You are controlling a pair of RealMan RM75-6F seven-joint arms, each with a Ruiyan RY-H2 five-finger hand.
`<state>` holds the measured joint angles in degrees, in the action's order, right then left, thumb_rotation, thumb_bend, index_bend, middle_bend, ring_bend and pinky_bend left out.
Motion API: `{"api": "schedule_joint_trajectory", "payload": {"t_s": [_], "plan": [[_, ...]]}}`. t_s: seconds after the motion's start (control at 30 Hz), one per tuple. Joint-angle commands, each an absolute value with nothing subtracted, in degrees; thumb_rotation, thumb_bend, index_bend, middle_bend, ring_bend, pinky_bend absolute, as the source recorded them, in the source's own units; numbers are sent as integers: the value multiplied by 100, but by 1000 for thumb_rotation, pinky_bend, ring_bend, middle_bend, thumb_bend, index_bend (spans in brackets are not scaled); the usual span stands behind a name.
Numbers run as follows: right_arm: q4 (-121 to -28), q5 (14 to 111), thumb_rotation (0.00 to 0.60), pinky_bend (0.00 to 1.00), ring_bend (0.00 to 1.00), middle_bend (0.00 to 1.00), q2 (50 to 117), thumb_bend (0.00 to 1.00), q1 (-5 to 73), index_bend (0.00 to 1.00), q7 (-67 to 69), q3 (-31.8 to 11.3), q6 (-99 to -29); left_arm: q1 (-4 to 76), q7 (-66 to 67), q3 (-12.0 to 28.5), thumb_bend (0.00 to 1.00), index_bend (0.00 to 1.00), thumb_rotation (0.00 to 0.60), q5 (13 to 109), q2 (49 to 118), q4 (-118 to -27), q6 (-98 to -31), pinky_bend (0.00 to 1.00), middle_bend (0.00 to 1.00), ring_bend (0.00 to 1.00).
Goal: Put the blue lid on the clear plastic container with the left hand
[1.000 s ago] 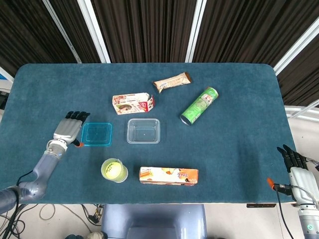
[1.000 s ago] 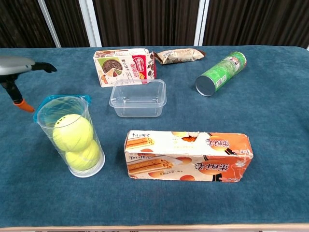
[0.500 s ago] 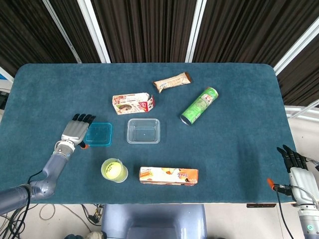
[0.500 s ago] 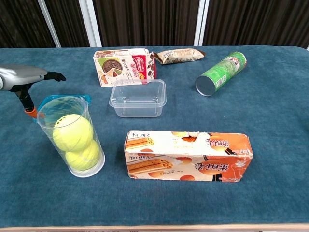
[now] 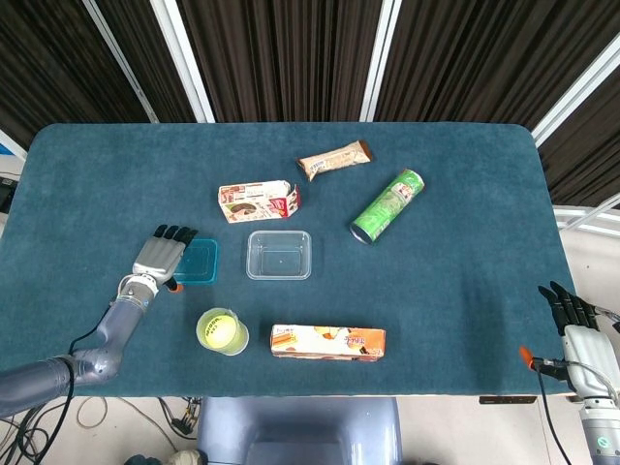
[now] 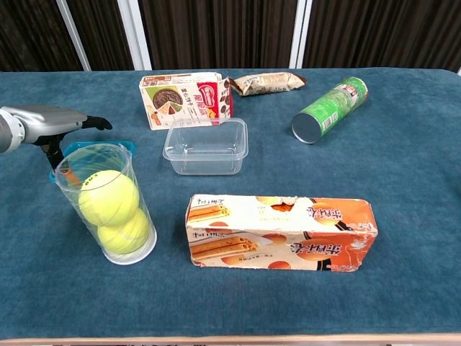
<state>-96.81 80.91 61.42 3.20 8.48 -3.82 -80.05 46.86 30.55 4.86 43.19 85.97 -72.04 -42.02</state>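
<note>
over blue lid (image 5: 200, 262) edge, left hand (image 5: 160, 257) flat

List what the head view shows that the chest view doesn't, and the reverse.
Only the head view shows the right hand, idle at the table's right edge, and the whole table. Only the chest view shows two balls stacked in the clear tube. Both show the left hand over the blue lid, the clear plastic container and the snack packages.

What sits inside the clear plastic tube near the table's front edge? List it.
The clear plastic tube holds two yellow-green tennis balls, one stacked on the other. Behind it, the flat blue lid shows only partly; the tube covers the rest in the chest view.
</note>
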Motion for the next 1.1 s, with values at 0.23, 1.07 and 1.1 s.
{"api": "schedule_joint_trajectory", "payload": {"t_s": [0.23, 1.07, 1.1], "plan": [[-9684, 8073, 600, 0, 0, 0, 6137, 292, 325, 96, 850, -385, -7990, 4831, 3210, 431, 62, 0, 600, 4151, 8737, -7076, -4218, 0, 75, 0], [-9699, 8075, 600, 0, 0, 0, 6117, 292, 329, 96, 867, -375, -7971, 5018, 3475, 269, 62, 0, 600, 3878, 8897, -6925, -4269, 0, 128, 0], [-9698, 8077, 600, 0, 0, 0, 6118, 292, 330, 96, 869, -374, -7968, 5021, 3488, 259, 62, 0, 600, 3877, 8896, -6927, -4277, 0, 128, 0]]}}
